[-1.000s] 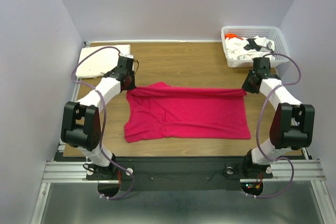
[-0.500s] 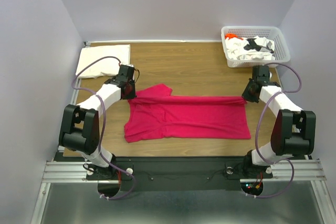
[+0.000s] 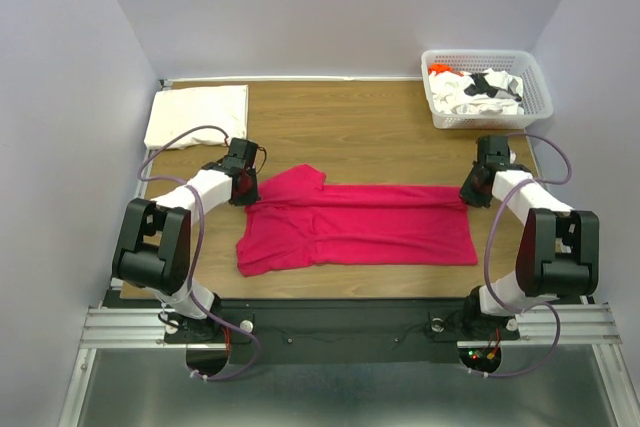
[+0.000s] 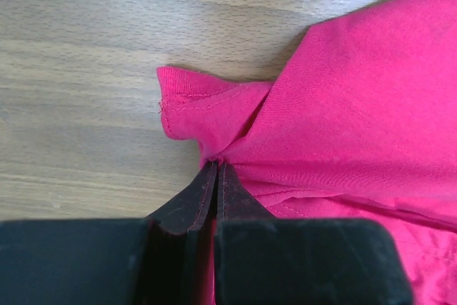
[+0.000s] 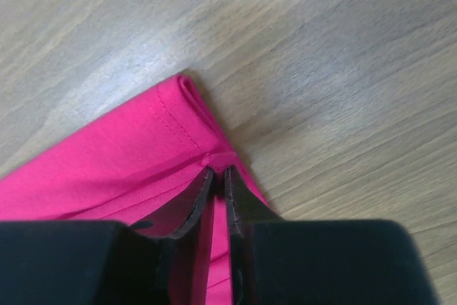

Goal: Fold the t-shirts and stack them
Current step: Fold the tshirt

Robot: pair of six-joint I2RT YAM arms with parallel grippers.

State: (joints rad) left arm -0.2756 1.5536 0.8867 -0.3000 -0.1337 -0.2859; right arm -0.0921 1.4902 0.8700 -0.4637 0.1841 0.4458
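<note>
Item: plain magenta-red cotton t-shirt (image 3: 370,232), folded edge pinched in your left fingers (image 4: 189,201) and right fingers (image 5: 189,212). Lay both ends level on the wooden bench (image 3: 370,127); release together.

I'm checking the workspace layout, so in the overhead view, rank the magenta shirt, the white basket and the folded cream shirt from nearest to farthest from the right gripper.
From the right gripper:
1. magenta shirt, its corner at the fingertips.
2. white basket, back right corner.
3. folded cream shirt, back left corner.
</note>
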